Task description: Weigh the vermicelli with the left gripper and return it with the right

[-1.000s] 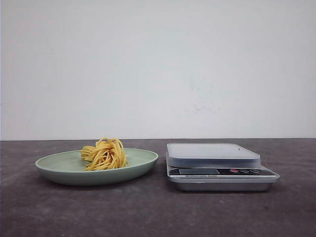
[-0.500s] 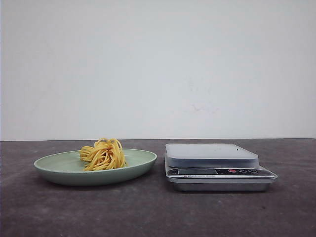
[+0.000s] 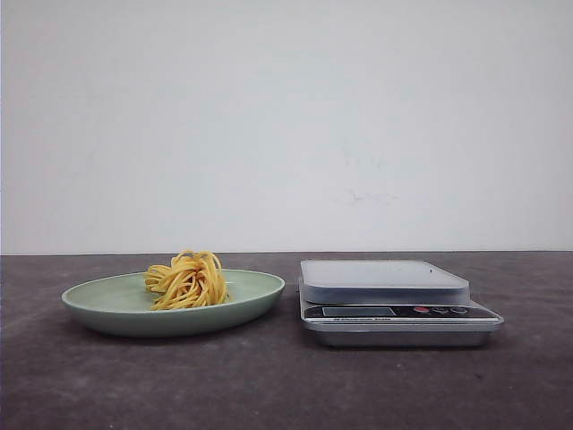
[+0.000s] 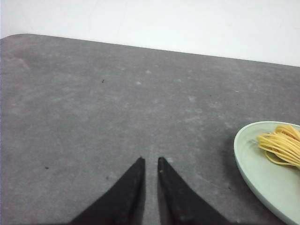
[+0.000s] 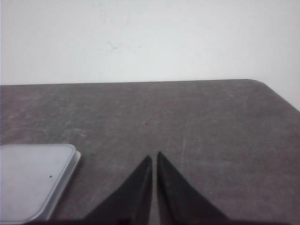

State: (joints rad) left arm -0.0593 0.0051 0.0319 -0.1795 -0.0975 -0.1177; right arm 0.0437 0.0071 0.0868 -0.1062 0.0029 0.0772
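The vermicelli (image 3: 187, 279), a small nest of yellow strands, lies on the pale green plate (image 3: 107, 305) at the left of the table. A silver kitchen scale (image 3: 394, 300) stands to the plate's right with nothing on its platform. Neither gripper shows in the front view. In the left wrist view my left gripper (image 4: 150, 161) is shut and empty over bare table, with the plate (image 4: 262, 178) and vermicelli (image 4: 281, 146) off to one side. In the right wrist view my right gripper (image 5: 154, 156) is shut and empty, beside a corner of the scale (image 5: 33, 180).
The dark grey table (image 3: 286, 385) meets a white wall at the back. Its rounded corners show in the left wrist view (image 4: 18, 40) and the right wrist view (image 5: 262, 86).
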